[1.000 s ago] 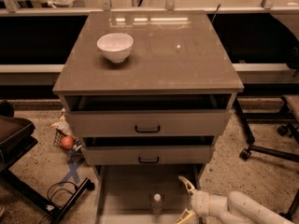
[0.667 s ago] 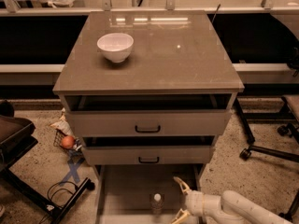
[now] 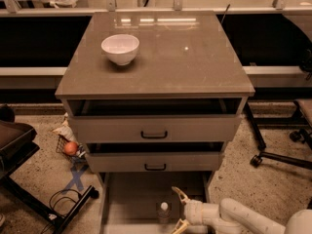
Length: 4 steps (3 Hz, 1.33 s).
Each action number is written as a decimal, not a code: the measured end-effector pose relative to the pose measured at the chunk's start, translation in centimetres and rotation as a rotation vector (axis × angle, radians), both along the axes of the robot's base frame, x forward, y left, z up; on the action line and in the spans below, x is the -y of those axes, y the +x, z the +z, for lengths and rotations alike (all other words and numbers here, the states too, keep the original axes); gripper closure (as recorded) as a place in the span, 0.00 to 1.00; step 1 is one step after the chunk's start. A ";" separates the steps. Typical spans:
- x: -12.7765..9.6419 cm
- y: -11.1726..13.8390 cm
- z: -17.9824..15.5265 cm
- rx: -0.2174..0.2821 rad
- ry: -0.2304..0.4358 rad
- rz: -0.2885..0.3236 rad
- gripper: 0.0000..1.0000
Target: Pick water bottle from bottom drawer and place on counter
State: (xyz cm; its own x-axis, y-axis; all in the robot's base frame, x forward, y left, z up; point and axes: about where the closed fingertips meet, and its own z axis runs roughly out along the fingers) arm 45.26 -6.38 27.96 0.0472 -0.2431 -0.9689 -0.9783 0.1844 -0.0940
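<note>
The water bottle (image 3: 164,212) stands upright on the floor of the pulled-out bottom drawer (image 3: 131,199), its white cap showing. My gripper (image 3: 179,209) is low at the bottom right, just right of the bottle, with its two fingers spread open toward it and not touching. The counter (image 3: 165,57) is the glossy grey-brown top of the cabinet, above the two drawers with black handles.
A white bowl (image 3: 120,48) sits on the counter's left rear. A small basket with an orange ball (image 3: 71,148) and a black stand leg (image 3: 73,208) are on the floor at left. Chair wheels (image 3: 257,160) are at right.
My gripper has moved left, closer to the bottle, staying open. The bottle has not moved.
</note>
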 end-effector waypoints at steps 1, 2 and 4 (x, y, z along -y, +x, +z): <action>-1.4 0.4 -1.4 -0.005 0.017 0.028 0.22; -2.4 0.7 -2.3 -0.014 0.020 0.049 0.53; -3.3 0.7 -2.7 -0.022 0.019 0.065 0.98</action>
State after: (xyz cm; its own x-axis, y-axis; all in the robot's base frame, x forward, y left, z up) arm 45.98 -3.13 25.23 0.0412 -0.2216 -0.9743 -0.9901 0.1216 -0.0695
